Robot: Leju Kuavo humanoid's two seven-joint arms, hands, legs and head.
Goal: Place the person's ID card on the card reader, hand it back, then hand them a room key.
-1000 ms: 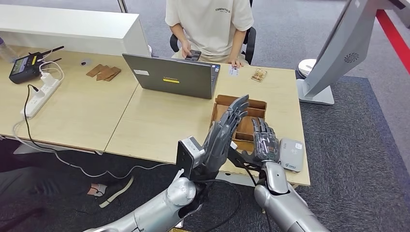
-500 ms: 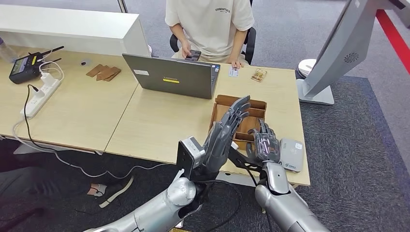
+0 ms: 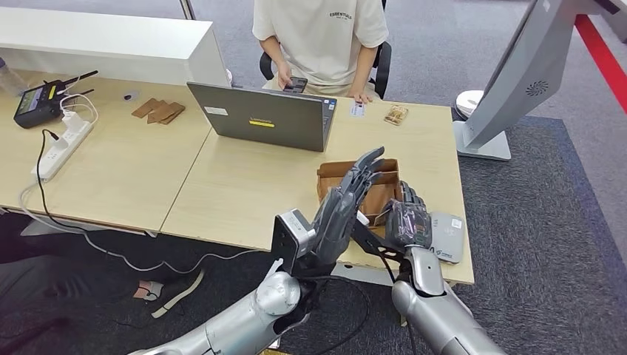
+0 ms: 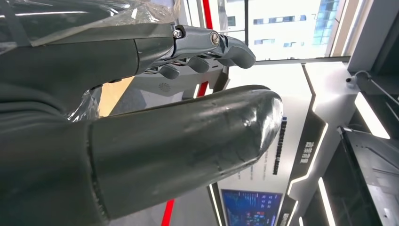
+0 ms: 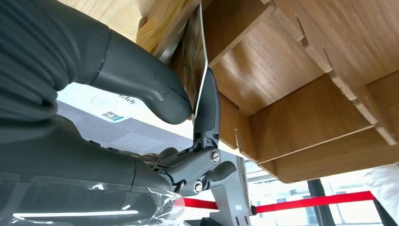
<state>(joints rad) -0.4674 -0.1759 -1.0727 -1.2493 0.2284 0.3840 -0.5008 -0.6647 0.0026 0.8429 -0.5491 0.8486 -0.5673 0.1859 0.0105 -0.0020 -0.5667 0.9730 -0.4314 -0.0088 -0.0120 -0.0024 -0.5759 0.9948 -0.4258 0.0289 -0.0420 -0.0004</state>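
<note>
My right hand (image 3: 407,222) reaches into the wooden card box (image 3: 370,181) near the table's right front edge. In the right wrist view the thumb and a finger of that hand (image 5: 141,84) pinch a thin room key card (image 5: 201,56) against a divider of the box (image 5: 291,70). The box stands flat on the table, turned a little. My left hand (image 3: 344,203) is held up beside it, fingers straight and apart, holding nothing (image 4: 141,141). The grey card reader (image 3: 446,237) lies just right of my right hand. A small white ID card (image 3: 357,109) lies at the table's far edge by the person's hand.
A person (image 3: 322,37) sits across the table holding a phone (image 3: 297,83). An open laptop (image 3: 262,117) stands between us. Wooden pieces (image 3: 159,111), a power strip (image 3: 63,144) and a black device (image 3: 37,103) lie to the left. A white stand (image 3: 510,81) rises at right.
The wooden box has turned a little and shifted toward me as my right hand's fingers closed inside it. My left hand has hardly moved.
</note>
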